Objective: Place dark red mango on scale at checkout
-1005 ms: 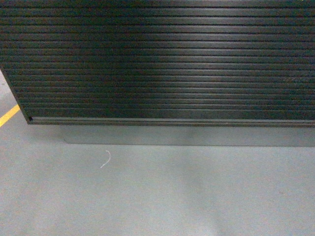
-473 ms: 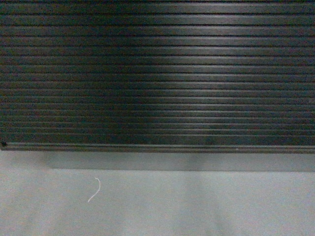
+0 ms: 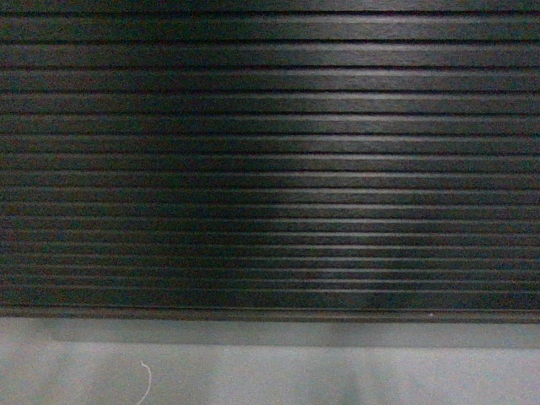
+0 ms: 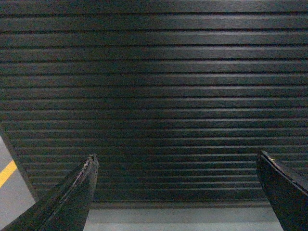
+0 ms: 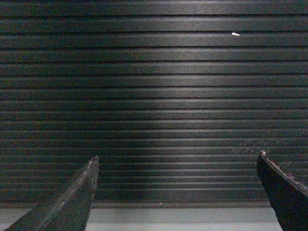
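Note:
The checkout fills the head view with its dark, horizontally ribbed front panel; it also fills the left wrist view and the right wrist view. My left gripper is open, its dark fingers far apart with nothing between them, pointing at the panel. My right gripper is open and empty in the same way. The dark red mango and the scale are out of view. Neither gripper shows in the head view.
A strip of grey floor runs under the panel, with a small white scrap lying on it. A yellow floor line shows past the panel's left end. A white speck sits on the panel.
The ribbed panel has grown larger and its bottom edge has dropped lower in the head view: the robot has come closer to the checkout. The yellow line has left the head view.

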`<state>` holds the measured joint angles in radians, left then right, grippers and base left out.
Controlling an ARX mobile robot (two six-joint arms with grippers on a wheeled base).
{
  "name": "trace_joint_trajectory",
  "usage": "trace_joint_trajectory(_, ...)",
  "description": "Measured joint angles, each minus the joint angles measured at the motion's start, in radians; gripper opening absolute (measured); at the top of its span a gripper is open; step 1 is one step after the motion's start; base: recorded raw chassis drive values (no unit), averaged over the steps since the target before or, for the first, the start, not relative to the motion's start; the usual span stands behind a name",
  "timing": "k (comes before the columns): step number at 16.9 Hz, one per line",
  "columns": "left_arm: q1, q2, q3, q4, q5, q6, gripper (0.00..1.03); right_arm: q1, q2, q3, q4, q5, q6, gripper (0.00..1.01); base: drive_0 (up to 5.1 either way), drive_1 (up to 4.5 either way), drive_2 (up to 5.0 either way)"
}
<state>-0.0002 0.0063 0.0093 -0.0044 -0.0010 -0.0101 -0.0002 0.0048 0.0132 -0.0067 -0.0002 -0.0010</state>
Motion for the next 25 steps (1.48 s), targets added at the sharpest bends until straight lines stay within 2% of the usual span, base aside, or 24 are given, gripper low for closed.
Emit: trace_joint_trajectory(25, 0.0, 0.0, 0.0, 0.0, 0.0, 0.0, 0.98, 0.0, 0.0, 0.0, 0.002, 0.0, 0.0, 0.98, 0.0, 4.11, -4.0)
